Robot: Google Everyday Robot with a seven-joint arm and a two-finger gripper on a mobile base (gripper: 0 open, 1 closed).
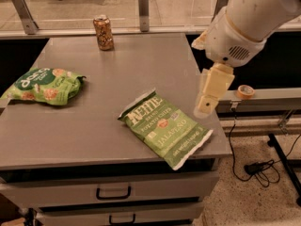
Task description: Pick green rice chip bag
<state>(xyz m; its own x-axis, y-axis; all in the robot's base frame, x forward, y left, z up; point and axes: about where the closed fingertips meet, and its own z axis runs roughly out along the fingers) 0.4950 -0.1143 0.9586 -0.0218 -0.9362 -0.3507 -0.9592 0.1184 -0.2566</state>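
Observation:
The green rice chip bag (pixel 44 84) lies flat at the left edge of the grey table (pixel 117 65), with white lettering and pictures of round chips on it. My gripper (pixel 203 108) hangs from the big white arm (pixel 249 20) over the table's right edge, pointing down. It is just right of a green Kettle jalapeño potato chip bag (pixel 165 127) and far to the right of the rice chip bag. It holds nothing that I can see.
A brown drink can (pixel 103 32) stands upright at the back of the table. A roll of tape (pixel 245 91) sits on a rail to the right. Drawers are below the table top; cables lie on the floor at the right.

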